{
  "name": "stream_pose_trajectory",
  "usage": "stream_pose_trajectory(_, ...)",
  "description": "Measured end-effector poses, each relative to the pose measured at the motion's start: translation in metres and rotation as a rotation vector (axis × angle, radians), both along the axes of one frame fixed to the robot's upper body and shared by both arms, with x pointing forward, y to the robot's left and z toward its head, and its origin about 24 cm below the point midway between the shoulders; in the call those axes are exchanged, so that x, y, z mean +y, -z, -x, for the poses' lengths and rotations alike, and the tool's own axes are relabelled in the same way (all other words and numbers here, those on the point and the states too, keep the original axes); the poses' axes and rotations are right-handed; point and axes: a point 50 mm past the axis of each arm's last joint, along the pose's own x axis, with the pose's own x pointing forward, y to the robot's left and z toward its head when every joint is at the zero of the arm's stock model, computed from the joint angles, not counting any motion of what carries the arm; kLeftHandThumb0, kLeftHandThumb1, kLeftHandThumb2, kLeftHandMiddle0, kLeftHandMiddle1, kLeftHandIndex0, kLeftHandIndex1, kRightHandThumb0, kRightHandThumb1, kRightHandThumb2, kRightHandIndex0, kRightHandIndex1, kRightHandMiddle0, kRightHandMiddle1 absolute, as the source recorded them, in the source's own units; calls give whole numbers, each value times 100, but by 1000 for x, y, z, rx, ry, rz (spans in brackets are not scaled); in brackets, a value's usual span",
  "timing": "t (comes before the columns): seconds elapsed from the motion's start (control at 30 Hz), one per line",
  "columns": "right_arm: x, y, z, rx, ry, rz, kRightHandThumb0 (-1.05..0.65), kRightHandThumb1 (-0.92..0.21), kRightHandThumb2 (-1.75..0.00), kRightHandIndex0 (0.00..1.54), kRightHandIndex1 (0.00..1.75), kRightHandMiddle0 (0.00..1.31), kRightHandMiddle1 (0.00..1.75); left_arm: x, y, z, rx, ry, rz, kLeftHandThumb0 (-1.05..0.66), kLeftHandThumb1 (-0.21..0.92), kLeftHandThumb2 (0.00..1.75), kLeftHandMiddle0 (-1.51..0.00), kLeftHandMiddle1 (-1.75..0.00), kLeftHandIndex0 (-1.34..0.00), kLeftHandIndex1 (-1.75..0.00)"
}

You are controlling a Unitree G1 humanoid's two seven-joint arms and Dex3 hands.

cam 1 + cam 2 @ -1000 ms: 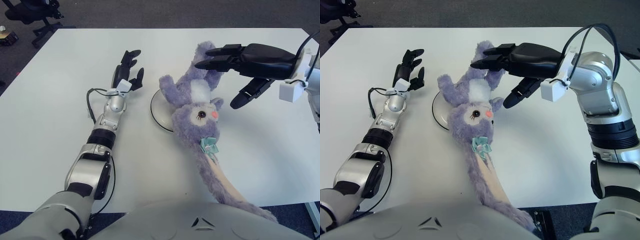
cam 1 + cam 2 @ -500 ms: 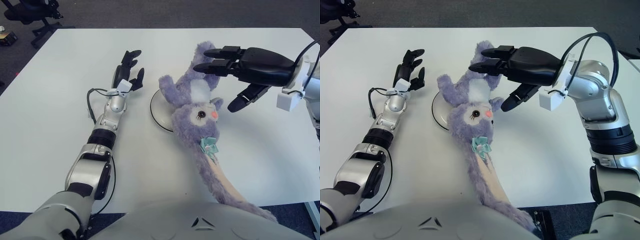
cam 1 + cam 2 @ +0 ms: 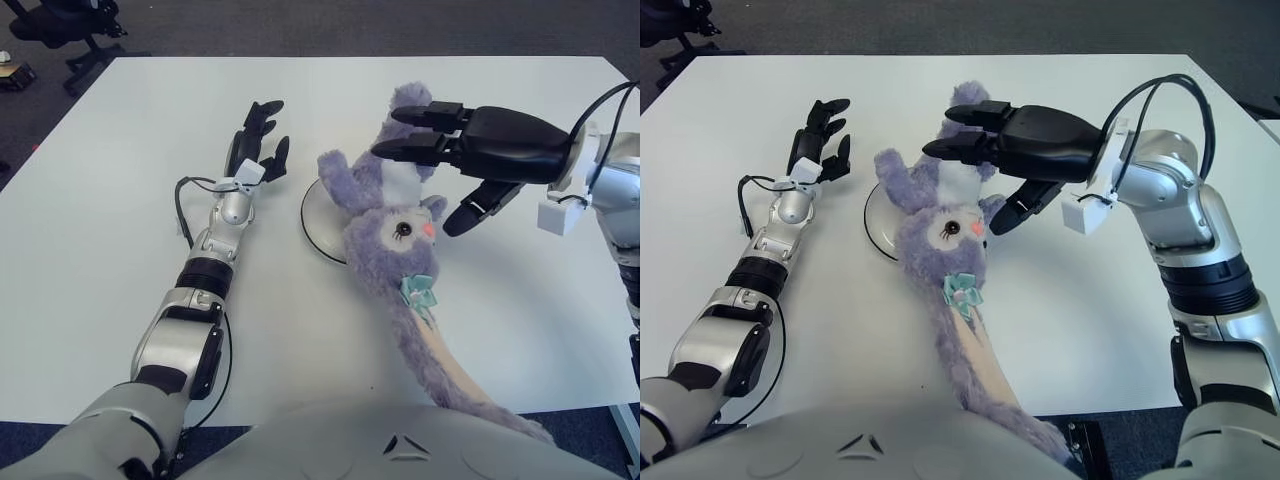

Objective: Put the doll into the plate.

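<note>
The doll (image 3: 385, 225) sprawls mid-frame, half over the plate (image 3: 318, 222) on the counter (image 3: 520, 300). The right hand (image 3: 440, 165) hovers wide above it, empty, poised to grip. The left hand (image 3: 258, 140) shows left of the plate, relaxed.

left hand (image 3: 256, 140): black, three jointed fingers (image 3: 266, 108), with a small white block at the wrist.
left arm (image 3: 205, 270): silver metal segments with black bands at the joints; a thin black cable loops out beside the forearm.
right hand (image 3: 1025, 150): glossy black shell, three thick segmented black fingers (image 3: 965, 148).
right arm (image 3: 1185, 225): silver-grey rounded housings, a black ribbed collar below the elbow, a white box at the wrist, black cables arching over it.
torso (image 3: 400, 445): pale grey, smooth and curved, with small dark triangular marks.
</note>
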Motion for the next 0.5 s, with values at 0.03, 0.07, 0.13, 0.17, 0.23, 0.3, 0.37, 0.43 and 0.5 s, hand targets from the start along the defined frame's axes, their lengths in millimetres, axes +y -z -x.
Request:
stream_pose_trajectory(0.03,1,1,0,0,-4,5,-42,-92,-29,0,0,19,0,0,0,0,0,0,0,-54,92,81,-48,-39,-21,-73)
stream_pose_trajectory(0.07,1,3,-1,-4,-7,11,-41,-92,-29,0,0,19,0,0,0,0,1,0,0,-54,92,81,-48,-39,-21,-73)
stream_pose_trajectory(0.13,2,8,-2,-14,-13,20,-36,-92,-28,0,0,19,0,0,0,0,1,0,0,-54,92,80,-48,-40,-21,-73)
stream_pose_trajectory(0.17,2,9,-3,-16,-15,22,-35,-92,-28,0,0,19,0,0,0,0,1,0,0,-54,92,80,-48,-40,-21,-73)
stream_pose_trajectory(0.23,3,14,-5,-22,-16,29,-30,-92,-27,0,0,19,0,0,1,0,2,0,1,-54,92,80,-48,-40,-21,-73)
stream_pose_trajectory(0.3,3,19,-7,-33,-17,34,-24,-92,-26,0,0,19,0,0,1,0,3,1,2,-54,92,80,-48,-40,-21,-73)
stream_pose_trajectory(0.37,3,22,-9,-49,-19,37,-21,-92,-26,0,0,19,0,-1,1,0,3,1,2,-54,92,80,-47,-40,-21,-73)
stream_pose_trajectory(0.43,3,25,-10,-61,-22,40,-14,-92,-26,0,0,19,0,-1,1,0,3,1,2,-54,92,80,-47,-41,-21,-73)
stream_pose_trajectory(0.5,3,27,-11,-74,-26,41,-11,-89,-32,0,0,18,0,-1,1,0,3,1,2,-54,92,80,-47,-41,-21,-73)
